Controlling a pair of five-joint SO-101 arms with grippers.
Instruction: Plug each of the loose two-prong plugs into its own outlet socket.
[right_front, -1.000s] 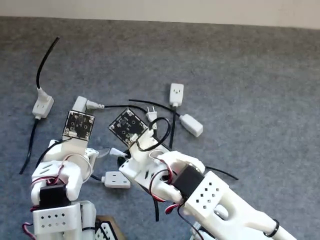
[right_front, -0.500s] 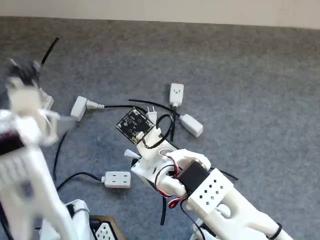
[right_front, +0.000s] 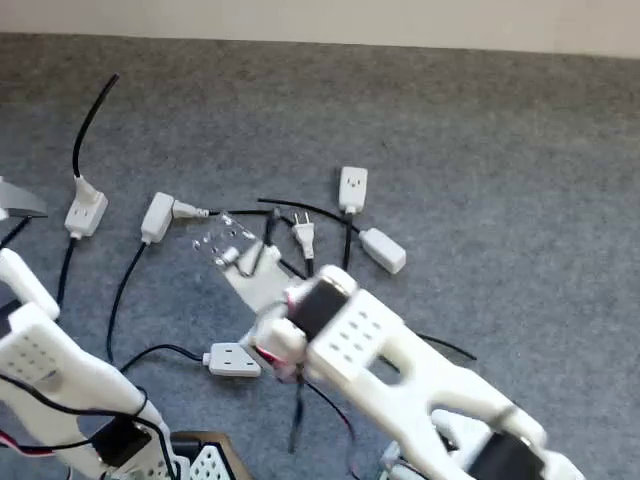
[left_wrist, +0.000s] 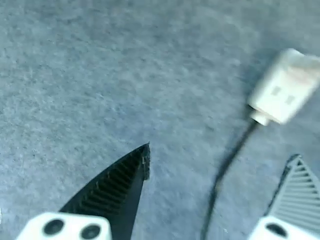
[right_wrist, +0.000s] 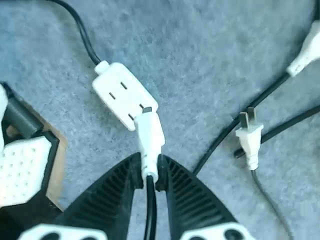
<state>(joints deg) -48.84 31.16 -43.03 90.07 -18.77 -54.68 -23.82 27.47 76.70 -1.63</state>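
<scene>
Plug: the white plug (right_wrist: 149, 134) has its nose against the outlet socket (right_wrist: 125, 96), prongs at the end slots. You can't tell how deep they sit.
Right hand: the right gripper (right_wrist: 149, 162) is pinched narrow on the white plug at its cord end, so the prongs stay free to lead.
Socket: the outlet socket lies flat on the grey carpet (right_front: 480, 150), lower centre-left of the high view, slot face turned up. That looks set up for a straight push.
Left hand: the left gripper (left_wrist: 221, 153) is spread wide and holds nothing. A white outlet block (left_wrist: 284, 86) with a black cord lies just past its fingertips.
Left arm: the left arm (right_front: 50, 370) sits at the lower left of the high view, well apart from the mating spot.
Loose plug: the loose plug (right_front: 303, 236) lies at the centre of the high view with bare prongs, in no socket.
Spare sockets: upper-centre socket (right_front: 352, 188) and mid-right socket (right_front: 382, 250) – both free.
Step (judged): you're seating the first plug, and the loose plug is not yet done.
Risk (judged): nothing braces the outlet socket, so it may slide as you push – keep the push straight down into its slots.
</scene>
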